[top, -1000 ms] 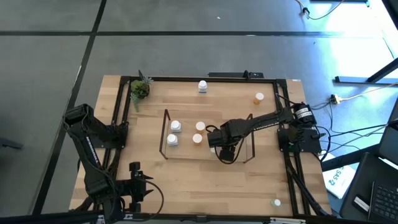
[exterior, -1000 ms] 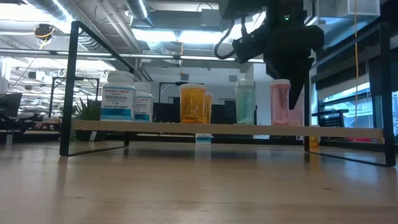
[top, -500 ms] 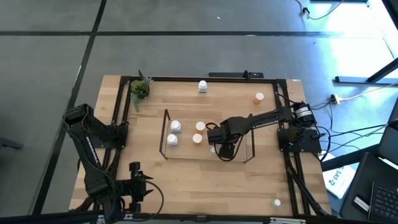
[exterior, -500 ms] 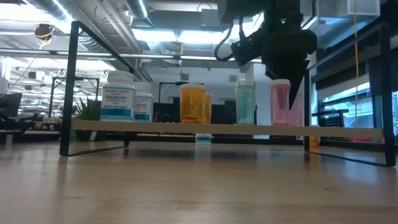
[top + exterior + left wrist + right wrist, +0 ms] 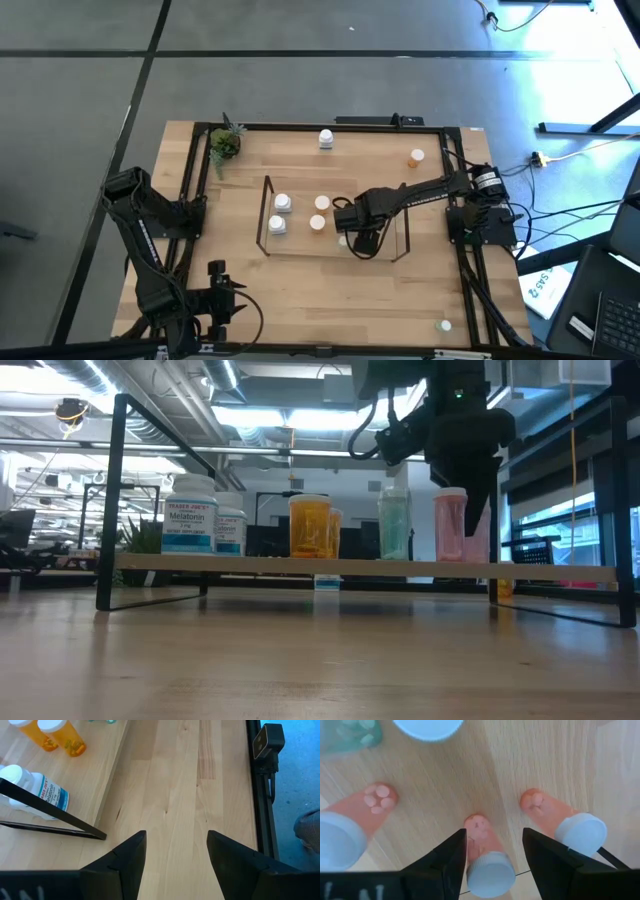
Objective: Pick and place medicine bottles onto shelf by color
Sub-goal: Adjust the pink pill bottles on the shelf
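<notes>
Right tool (image 5: pixel 492 851) open astride pink bottle (image 5: pixel 487 857) on shelf (image 5: pixel 300 245); pink neighbours flank.

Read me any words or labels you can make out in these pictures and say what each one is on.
"TRADER JOE'S" and "Melatonin": on the large white bottle at the shelf's left end.
The smaller white bottle beside it: label too small to read.
White bottle in the left wrist view: print blurred, unreadable.

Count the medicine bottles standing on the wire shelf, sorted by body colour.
White round plastic bottles with white caps: 2
Orange bottles: 2
Teal bottles: 1 (a further white cap beside it hides its body colour)
Pink bottles: 3
Total: at least 8 on the black wire shelf with the light wood board
</notes>
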Motion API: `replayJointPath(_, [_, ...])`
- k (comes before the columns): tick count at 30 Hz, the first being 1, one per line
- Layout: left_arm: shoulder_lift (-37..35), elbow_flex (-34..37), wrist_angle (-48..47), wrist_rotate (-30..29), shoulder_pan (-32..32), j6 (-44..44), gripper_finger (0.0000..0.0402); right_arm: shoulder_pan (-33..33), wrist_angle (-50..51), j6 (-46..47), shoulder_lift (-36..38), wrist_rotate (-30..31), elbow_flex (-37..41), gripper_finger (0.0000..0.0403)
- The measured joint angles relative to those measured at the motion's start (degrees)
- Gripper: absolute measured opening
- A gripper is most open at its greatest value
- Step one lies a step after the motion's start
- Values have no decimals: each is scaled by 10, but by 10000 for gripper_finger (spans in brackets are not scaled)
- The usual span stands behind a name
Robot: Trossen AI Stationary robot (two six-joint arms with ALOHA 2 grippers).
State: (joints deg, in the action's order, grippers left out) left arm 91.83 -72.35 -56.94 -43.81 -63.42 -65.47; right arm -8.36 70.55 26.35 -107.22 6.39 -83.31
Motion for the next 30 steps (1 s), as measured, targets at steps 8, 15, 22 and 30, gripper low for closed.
replayJointPath(8, [0,0,0,0,0,0,203,0,-4,-1,0,1,-30,196])
replayJointPath(15, [0,0,0,0,0,0,203,-2,11,-13,1,1,-76,196])
replayJointPath(22, [0,0,0,0,0,0,203,-43,40,-14,1,66,-143,196])
replayJointPath(30, [0,0,0,0,0,0,203,-119,40,-29,1,90,-182,196])
